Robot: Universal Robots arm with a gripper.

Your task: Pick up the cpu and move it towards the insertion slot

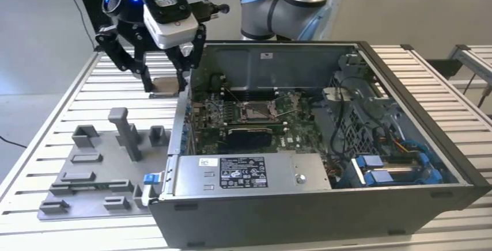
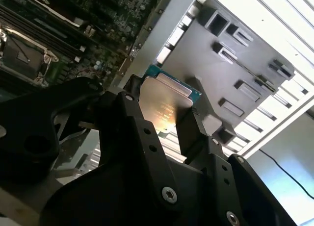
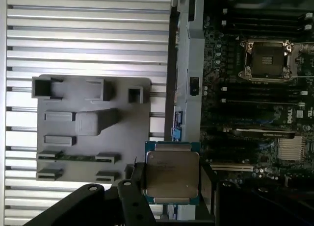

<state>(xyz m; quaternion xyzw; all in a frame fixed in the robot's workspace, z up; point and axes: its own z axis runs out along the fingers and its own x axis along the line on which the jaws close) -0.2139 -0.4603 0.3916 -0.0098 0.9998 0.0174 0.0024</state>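
The cpu is a thin square plate with a pale silver top and a green rim. My gripper is shut on it, one black finger on each side. It hangs above the slatted table, just outside the case's wall on the exterior view's left. In both wrist views the cpu sits flat between the fingers. The insertion slot is a square metal-framed socket with a dark centre on the green board inside the open case. It also appears as the insertion slot, well apart from the cpu.
The open computer case lies on the slatted table, with cables and blue drive parts at the exterior view's right. A grey plastic fixture with blocks and an upright post lies on the table beside the case, below the gripper.
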